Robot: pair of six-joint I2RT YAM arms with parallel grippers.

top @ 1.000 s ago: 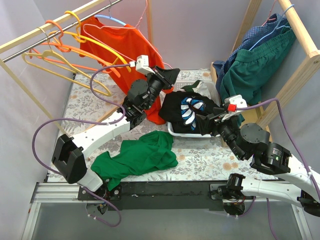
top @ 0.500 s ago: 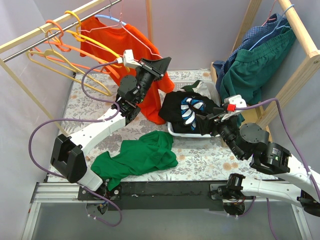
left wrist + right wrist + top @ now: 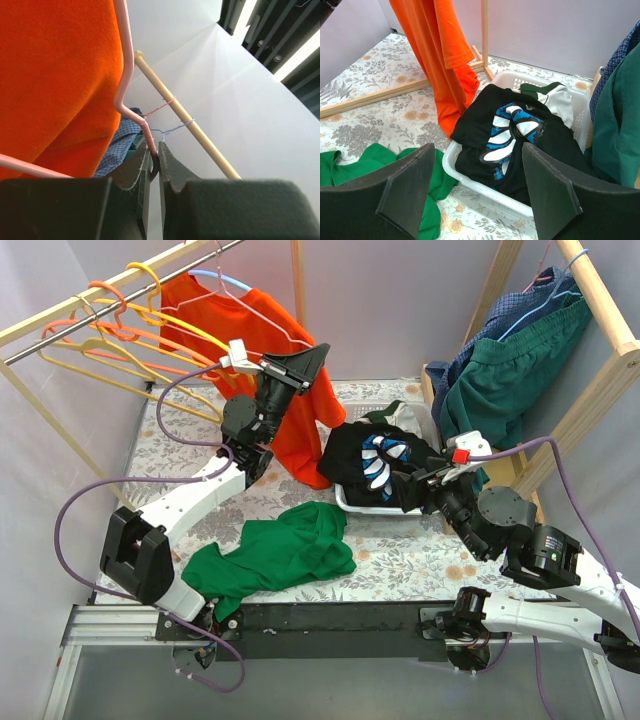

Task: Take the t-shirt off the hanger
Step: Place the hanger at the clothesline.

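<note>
Pale walls close in a floral-patterned surface (image 3: 420,560). A wooden rail (image 3: 60,315) crosses above its far left corner, carrying yellow and orange hangers (image 3: 120,340). A wooden rack (image 3: 600,300) stands at the right edge, hung with a dark green garment (image 3: 510,370) and a blue checked one (image 3: 470,355). Bare cloth shows along the left edge under the rail and toward the near right corner.

The orange t-shirt (image 3: 290,410) hangs from the rail's far end, and its hem drops to the surface just beside the white basket (image 3: 580,107). The left tool (image 3: 152,150) is raised in front of the shirt, closed on the pink wire hanger (image 3: 125,75); the wire runs up along the shirt's edge.

The right tool (image 3: 477,165) is held high over the basket's near right corner with its jaws wide apart, holding nothing and facing the basket. The basket stands right of centre, filled with a black garment with blue and white stripes (image 3: 510,130) and a white-and-green piece (image 3: 550,95) at its far side. A bright green garment (image 3: 280,550) lies heaped near the near edge, just beside the basket's near left corner.
</note>
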